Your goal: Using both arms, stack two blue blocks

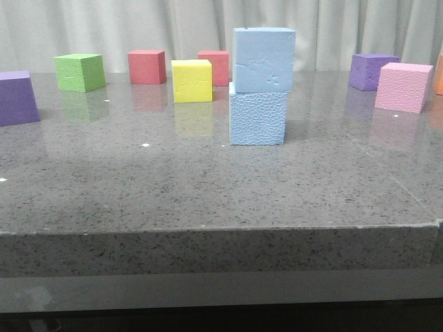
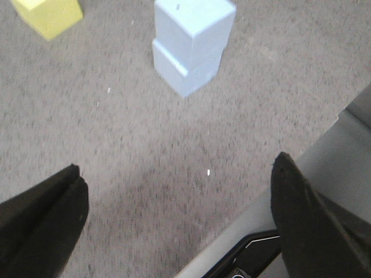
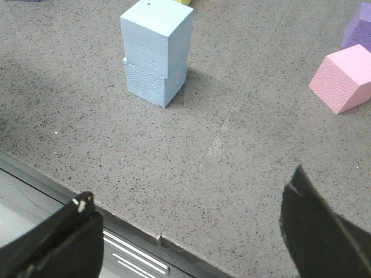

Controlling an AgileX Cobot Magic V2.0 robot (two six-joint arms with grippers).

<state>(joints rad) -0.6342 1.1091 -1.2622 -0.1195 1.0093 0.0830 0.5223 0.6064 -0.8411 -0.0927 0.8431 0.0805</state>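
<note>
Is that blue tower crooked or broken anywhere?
A little. The smooth blue block sits on the pebbled blue block but not squarely: it is shifted to the right in the front view, overhanging one side. Its front face also has scuffs and dents. The stack stands upright, and both grippers, left and right, are open and away from it.

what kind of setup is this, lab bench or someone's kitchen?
Most likely a lab or test bench: a grey speckled stone table bearing only coloured foam cubes, such as the stacked blue blocks, in front of a plain pale curtain.
</note>
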